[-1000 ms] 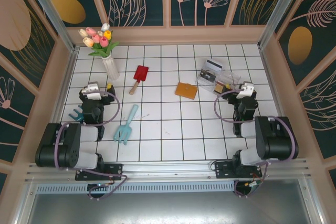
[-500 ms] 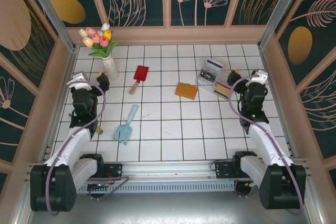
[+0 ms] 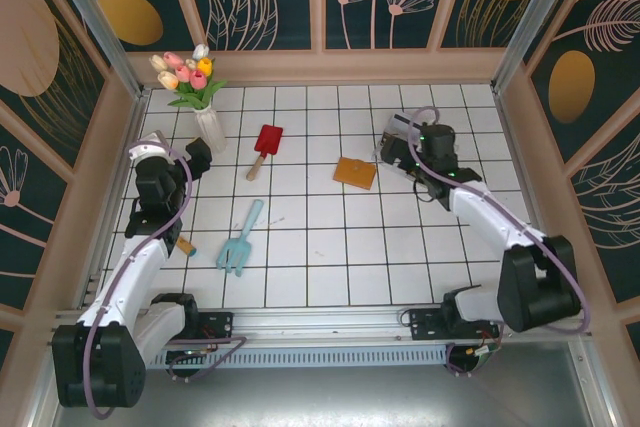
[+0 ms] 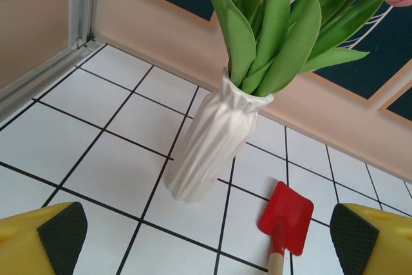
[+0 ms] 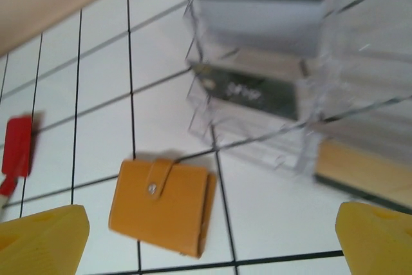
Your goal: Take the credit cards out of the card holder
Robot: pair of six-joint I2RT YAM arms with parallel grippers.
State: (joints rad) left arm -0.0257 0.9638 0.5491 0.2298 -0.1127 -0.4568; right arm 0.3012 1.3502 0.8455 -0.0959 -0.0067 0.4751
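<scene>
The card holder [image 3: 354,172] is a small orange-brown wallet lying folded on the white tiles at centre right, its snap strap fastened. The right wrist view shows it [image 5: 161,205] low and left of centre. The credit cards are in the clear tray to its right. My right gripper [image 3: 392,150] hangs open above the left edge of the clear tray, just right of the wallet; its yellow fingertips [image 5: 45,239] stand wide apart with nothing between them. My left gripper [image 3: 197,154] is open too, far off at the left beside the vase, and its pads [image 4: 61,236] are empty.
A clear plastic tray [image 3: 415,147] with flat cards in it [image 5: 257,88] sits right of the wallet. A white vase [image 4: 212,140] of tulips [image 3: 185,72] stands at back left. A red toy shovel [image 3: 266,145] and a teal rake [image 3: 240,242] lie left of centre.
Both arms have unfolded from their low rest pose. The right gripper swung up and left over the tray toward the wallet. The left gripper rose toward the vase. Both stayed open.
</scene>
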